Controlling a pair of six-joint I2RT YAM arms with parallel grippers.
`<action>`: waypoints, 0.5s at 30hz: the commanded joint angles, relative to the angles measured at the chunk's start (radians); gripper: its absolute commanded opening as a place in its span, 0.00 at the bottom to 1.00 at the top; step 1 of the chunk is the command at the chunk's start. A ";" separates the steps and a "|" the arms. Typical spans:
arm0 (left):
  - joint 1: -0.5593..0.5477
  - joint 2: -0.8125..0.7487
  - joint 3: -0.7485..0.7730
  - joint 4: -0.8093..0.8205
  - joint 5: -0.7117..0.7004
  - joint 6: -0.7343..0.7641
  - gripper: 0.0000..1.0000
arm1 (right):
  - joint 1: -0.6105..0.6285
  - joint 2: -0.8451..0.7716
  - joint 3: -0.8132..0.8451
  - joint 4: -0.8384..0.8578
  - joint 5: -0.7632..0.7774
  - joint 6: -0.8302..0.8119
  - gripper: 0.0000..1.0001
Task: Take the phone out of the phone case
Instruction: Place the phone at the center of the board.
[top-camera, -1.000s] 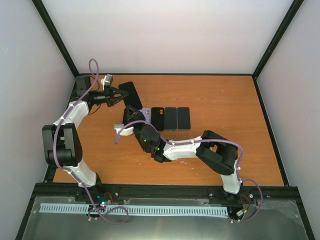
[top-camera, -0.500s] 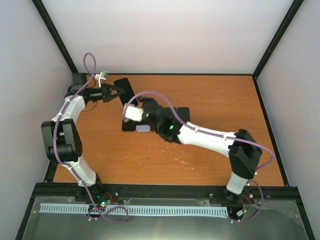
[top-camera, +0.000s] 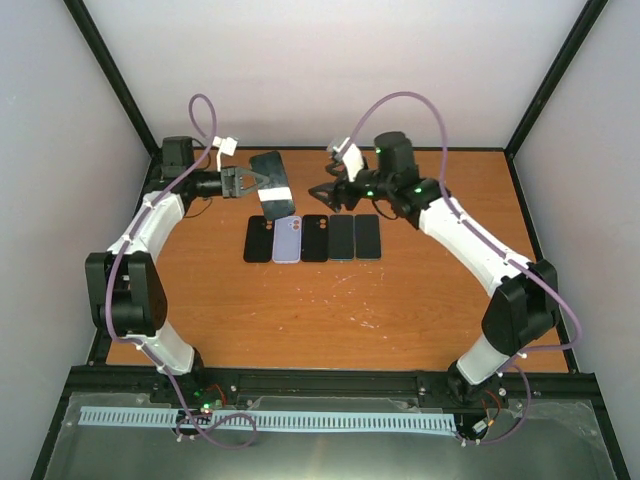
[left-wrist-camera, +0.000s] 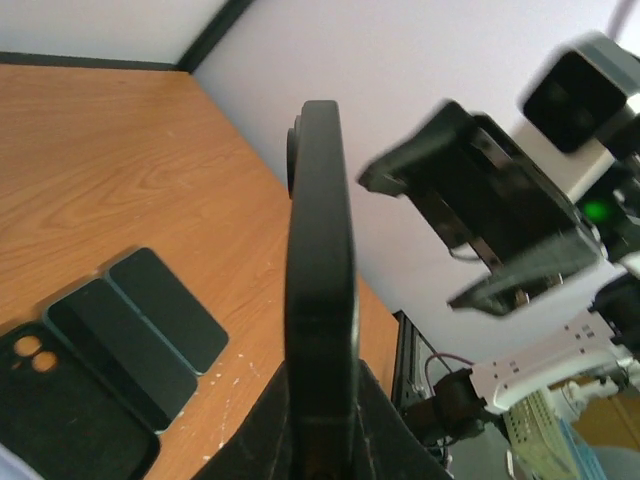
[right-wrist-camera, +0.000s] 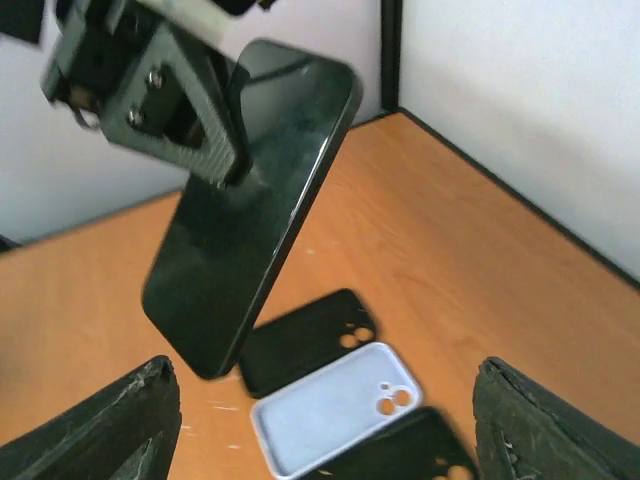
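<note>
The left gripper (top-camera: 250, 181) is clamped on the long side edge of a dark phone (top-camera: 272, 185) and holds it in the air above the far left part of the table (top-camera: 420, 300), close to the far edge. In the left wrist view the phone is seen edge-on, standing up between the fingers. Its glossy face tilts toward the right gripper (top-camera: 320, 192); whether a case wraps it cannot be told. The right gripper hangs just beside the phone, on its right, with its jaws spread wide and nothing between them. Below both, toward the middle of the table, five flat things lie side by side in a row: a black case (top-camera: 259, 239) at the left, a pale case (top-camera: 288, 240), a second black case (top-camera: 316, 238), then two dark slabs (top-camera: 342, 237) at the right.
</note>
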 joint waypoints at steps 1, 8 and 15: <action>-0.074 -0.052 0.034 0.071 0.071 0.056 0.01 | -0.097 0.009 -0.003 0.011 -0.429 0.282 0.78; -0.205 -0.067 0.076 0.066 0.033 0.088 0.01 | -0.134 -0.003 -0.077 0.134 -0.599 0.431 0.77; -0.265 -0.058 0.103 0.095 0.024 0.059 0.01 | -0.133 -0.006 -0.114 0.182 -0.631 0.492 0.56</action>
